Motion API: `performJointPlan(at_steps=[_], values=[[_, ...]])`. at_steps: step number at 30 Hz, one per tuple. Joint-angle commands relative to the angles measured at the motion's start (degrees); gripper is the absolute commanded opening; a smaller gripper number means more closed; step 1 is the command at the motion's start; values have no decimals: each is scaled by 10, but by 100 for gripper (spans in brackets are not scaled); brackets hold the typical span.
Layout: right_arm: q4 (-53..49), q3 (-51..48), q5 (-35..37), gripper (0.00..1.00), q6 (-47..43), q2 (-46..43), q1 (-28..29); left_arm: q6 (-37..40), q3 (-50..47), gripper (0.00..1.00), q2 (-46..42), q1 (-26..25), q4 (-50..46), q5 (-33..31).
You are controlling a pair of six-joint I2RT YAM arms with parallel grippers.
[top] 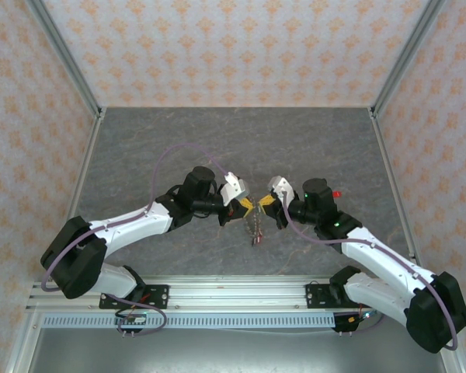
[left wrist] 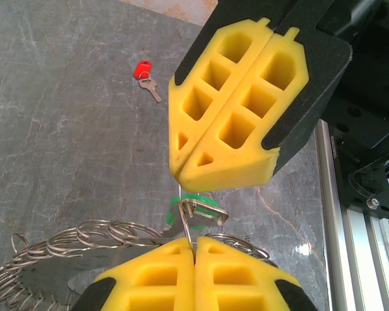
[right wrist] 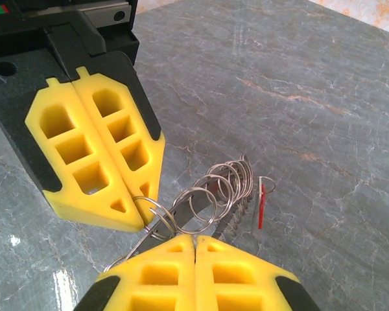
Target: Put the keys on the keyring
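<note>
Keyring: the keyring (top: 256, 225) is held up between the two grippers at mid-table. It shows wire loops fanned along a flat grey band (right wrist: 215, 186).
Left gripper: the left gripper (left wrist: 194, 241) has its yellow pads pressed together, with a thin wire of the keyring pinched in the seam.
Right gripper: the right gripper (right wrist: 194, 241) is also clamped tight, and a thin wire runs straight into its closed tips. From the left wrist it sits nose to nose with the other, tips (left wrist: 189, 171) nearly touching.
Cut off: the keyring's far arc (left wrist: 84, 238) runs out of the bottom left corner of the left wrist view. The pinch points are buried under the pads.
Key on the ring: a red key on the ring (right wrist: 262, 205) dangles at the end of the loops. It is edge-on, so its shape is hard to read.
Green bit: a green key head (left wrist: 193, 206) sits just under the right gripper's tips, half masked by a metal clip. I can't tell how it is attached.
Loose key: a red key (left wrist: 142, 70) lies flat on the grey marbled table (top: 140, 155), well apart from the ring and beside the right arm (top: 336, 193).
Writing: the small board (top: 132, 318) by the left base has print too small to read.
</note>
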Motion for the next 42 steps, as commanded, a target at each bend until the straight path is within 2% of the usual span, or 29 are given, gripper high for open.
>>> performJointPlan(at_steps=[1, 3, 6, 9, 13, 20, 23, 29, 42], values=[[-24, 13, 29, 3, 5, -11, -2, 18, 23, 0, -3, -5, 15, 15], [-24, 12, 21, 8, 9, -16, -1, 17, 24, 0, -2, -5, 15, 14], [-34, 12, 28, 21, 2, -27, -1, 17, 25, 0, 1, -5, 16, 15], [-65, 18, 33, 25, -24, -44, -2, 19, 26, 0, 0, -5, 13, 14], [-100, 32, 14, 25, -49, -64, -2, 22, 28, 0, -5, -6, 8, 18], [-79, 50, -93, 24, -67, -52, -1, 60, 30, 0, -25, -11, -20, 58], [-103, 66, -131, 23, -104, -44, -2, 79, 32, 0, -29, -11, -39, 63], [-176, 91, -119, 23, -175, -23, -2, 86, 31, 0, -31, -11, -42, 66], [-128, 86, -124, 24, -170, 36, -3, 86, 28, 0, -26, -11, -35, 63]])
